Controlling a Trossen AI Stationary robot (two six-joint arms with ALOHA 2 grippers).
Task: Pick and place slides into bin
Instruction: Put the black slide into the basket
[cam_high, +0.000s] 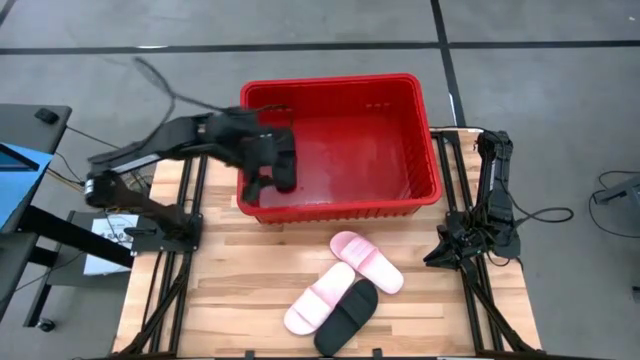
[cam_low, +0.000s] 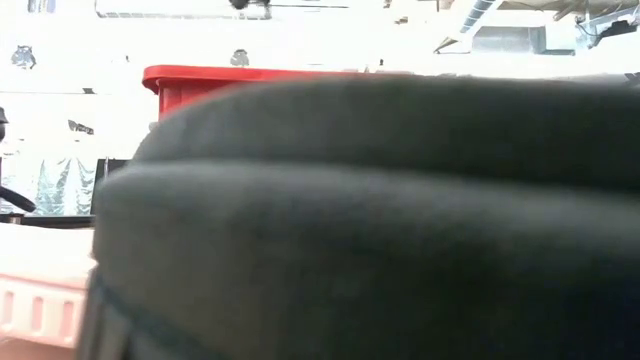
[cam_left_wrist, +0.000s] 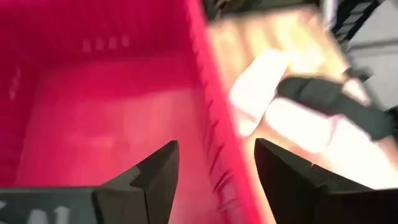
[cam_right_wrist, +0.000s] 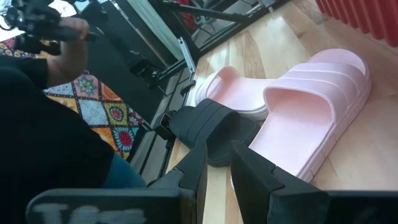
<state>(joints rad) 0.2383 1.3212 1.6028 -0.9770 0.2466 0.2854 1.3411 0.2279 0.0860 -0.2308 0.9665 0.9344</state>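
The red bin (cam_high: 420, 120) stands at the table's far middle. My left gripper (cam_left_wrist: 216, 168) is open and empty above the bin's near-left corner (cam_high: 262, 185), its fingers on either side of the near wall (cam_left_wrist: 208, 118) without touching it. A dark shape (cam_high: 285, 165) beside it inside the bin may be a black slide; I cannot tell. Two pale pink slides (cam_high: 366, 261) (cam_high: 318, 298) and one black slide (cam_high: 346, 316) lie sole down on the table near the front edge. My right gripper (cam_right_wrist: 219, 171) is slightly open and empty at the table's right edge (cam_high: 450, 250).
The black slide's strap (cam_low: 380, 220) fills most of the low view, with the bin's rim (cam_low: 200, 75) behind it. A person's hand (cam_right_wrist: 68, 31) and dark sleeve (cam_right_wrist: 43, 124) show beyond the table in the right wrist view. Bare wood (cam_high: 230, 290) lies left of the slides.
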